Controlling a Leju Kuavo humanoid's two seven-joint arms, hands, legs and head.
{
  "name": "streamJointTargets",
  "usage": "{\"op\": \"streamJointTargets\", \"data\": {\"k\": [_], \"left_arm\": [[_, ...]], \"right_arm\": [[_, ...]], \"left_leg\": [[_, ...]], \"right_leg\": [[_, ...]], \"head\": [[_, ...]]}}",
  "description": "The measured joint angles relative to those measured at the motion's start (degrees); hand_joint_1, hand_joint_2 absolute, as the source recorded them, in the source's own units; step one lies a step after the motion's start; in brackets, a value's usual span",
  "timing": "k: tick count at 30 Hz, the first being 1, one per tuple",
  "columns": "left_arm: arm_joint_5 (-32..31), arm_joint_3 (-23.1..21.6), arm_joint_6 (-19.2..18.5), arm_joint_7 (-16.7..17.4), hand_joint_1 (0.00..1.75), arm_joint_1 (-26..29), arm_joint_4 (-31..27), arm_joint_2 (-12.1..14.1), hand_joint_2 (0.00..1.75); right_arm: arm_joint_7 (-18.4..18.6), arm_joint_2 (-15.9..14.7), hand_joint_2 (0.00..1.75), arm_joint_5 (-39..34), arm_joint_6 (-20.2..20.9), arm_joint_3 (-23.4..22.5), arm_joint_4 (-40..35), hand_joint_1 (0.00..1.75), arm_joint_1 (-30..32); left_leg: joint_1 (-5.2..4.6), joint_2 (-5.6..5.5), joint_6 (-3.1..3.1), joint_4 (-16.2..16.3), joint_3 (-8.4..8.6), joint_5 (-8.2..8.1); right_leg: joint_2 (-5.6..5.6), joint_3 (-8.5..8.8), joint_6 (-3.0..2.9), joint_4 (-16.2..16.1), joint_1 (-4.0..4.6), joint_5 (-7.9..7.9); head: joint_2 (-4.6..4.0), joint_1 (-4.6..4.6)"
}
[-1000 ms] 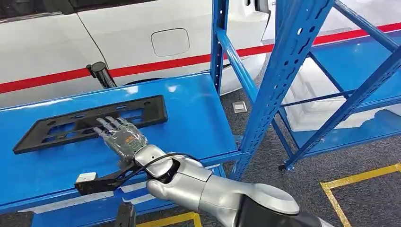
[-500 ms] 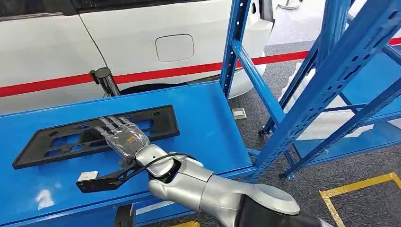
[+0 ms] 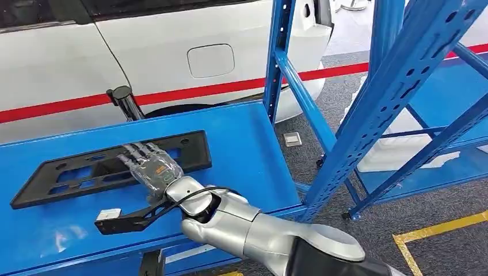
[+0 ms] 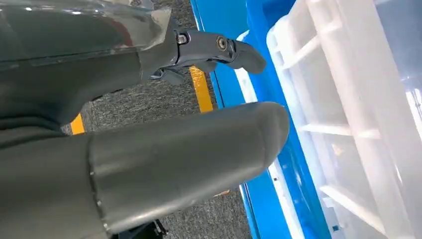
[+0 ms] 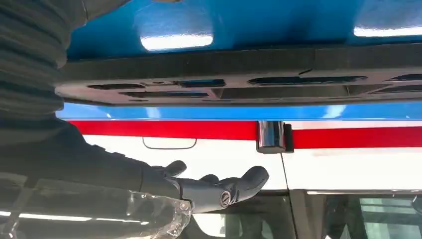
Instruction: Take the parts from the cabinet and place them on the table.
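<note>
black slotted plastic part (image 3: 109,167) | flat, lengthwise | on blue table (image 3: 241,149) | under right robot hand (image 3: 152,169)

The table (image 3: 241,144) and rack (image 3: 368,109) were blue, the part (image 3: 69,172) black, the car (image 3: 172,52) white, the tape (image 3: 190,92) red, the arm (image 3: 259,230) silver.

The camera has shifted; the right hand (image 3: 151,170) stays flat over the black plate (image 3: 109,167).
</note>
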Motion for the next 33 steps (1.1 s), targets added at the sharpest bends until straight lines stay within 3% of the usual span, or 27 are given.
{"op": "streamJointTargets", "data": {"k": [6,25,26,27,28,33], "left_arm": [[0.02,0.00,0.00,0.00,0.00,0.00,0.00,0.00,0.00],[-0.11,0.02,0.13,0.02,0.00,0.01,0.00,0.09,0.00],[-0.17,0.02,0.15,0.02,0.00,0.01,0.00,0.09,0.00],[-0.17,0.02,0.18,0.02,0.00,0.01,0.00,0.09,0.00],[-0.15,0.02,0.22,0.02,0.00,0.01,0.00,0.09,0.00],[-0.06,0.02,0.28,0.02,0.00,0.01,0.00,0.15,0.00]], "right_arm": [[0.00,0.00,1.75,0.00,0.00,0.00,0.09,0.00,0.00],[1.53,-0.02,1.75,2.62,-0.11,-0.07,2.16,0.05,-0.09],[2.01,-0.02,1.75,3.54,-0.11,-0.07,2.54,0.16,-0.17],[2.34,-0.02,1.75,4.35,-0.11,-0.07,3.00,0.79,-0.29],[2.62,-0.04,1.75,5.31,-0.20,-0.11,3.59,1.75,-0.35],[3.28,-0.07,1.75,7.85,-0.46,-0.55,5.94,1.75,-0.41]], "left_leg": [[0.04,0.00,-0.51,-0.02,0.00,-0.10],[-0.27,-0.01,-0.49,-0.01,-0.01,-0.11],[-0.27,-0.01,-0.49,-0.01,-0.01,-0.11],[-0.27,-0.01,-0.49,-0.01,-0.01,-0.11],[-0.27,-0.01,-0.49,-0.01,-0.01,-0.11],[-0.27,-0.01,-0.49,-0.01,-0.01,-0.11]], "right_leg": [[0.00,0.00,-0.16,0.02,0.07,-0.11],[-0.01,0.00,-0.14,0.02,-0.22,-0.11],[-0.01,0.00,-0.14,0.02,-0.22,-0.11],[-0.01,0.00,-0.14,0.02,-0.22,-0.11],[-0.01,0.00,-0.14,0.02,-0.22,-0.11],[-0.01,0.00,-0.14,0.02,-0.22,-0.11]], "head": [[0.00,0.00],[0.00,0.00],[0.00,0.00],[0.00,0.00],[0.00,0.00],[0.00,0.00]]}}
